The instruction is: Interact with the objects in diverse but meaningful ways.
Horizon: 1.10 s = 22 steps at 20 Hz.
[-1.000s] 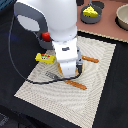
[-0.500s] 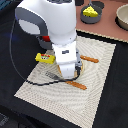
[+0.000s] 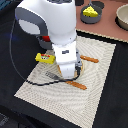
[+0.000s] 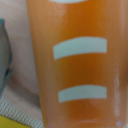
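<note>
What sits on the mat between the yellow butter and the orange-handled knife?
In the exterior view, between the butter and the knife stands the robot's arm, its pincer lowered over the bread loaf; the arm hides most of the loaf.

I see a glossy, smooth golden bread loaf (image 4: 80,65) of plastic look filling the frame; lower left, a matt woven cloth placemat (image 3: 95,95); upper left, the arm's smooth glossy white plastic shell (image 3: 47,20).
</note>
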### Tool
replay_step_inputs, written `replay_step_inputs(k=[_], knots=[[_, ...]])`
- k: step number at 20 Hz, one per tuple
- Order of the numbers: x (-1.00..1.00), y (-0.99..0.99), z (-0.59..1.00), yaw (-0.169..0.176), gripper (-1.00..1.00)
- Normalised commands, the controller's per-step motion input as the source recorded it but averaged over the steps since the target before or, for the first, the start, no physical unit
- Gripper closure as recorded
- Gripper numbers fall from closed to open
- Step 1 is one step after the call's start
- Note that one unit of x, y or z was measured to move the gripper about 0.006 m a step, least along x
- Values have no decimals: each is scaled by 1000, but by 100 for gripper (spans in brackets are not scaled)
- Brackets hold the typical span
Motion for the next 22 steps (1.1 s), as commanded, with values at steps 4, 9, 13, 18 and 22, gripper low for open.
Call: replay_step_inputs(k=[4, 9, 13, 18, 22], knots=[[249, -44, 0, 28, 100], [343, -19, 207, 21, 100], [184, 126, 891, 16, 100], [0, 136, 966, 35, 100], [-19, 16, 783, 61, 100]])
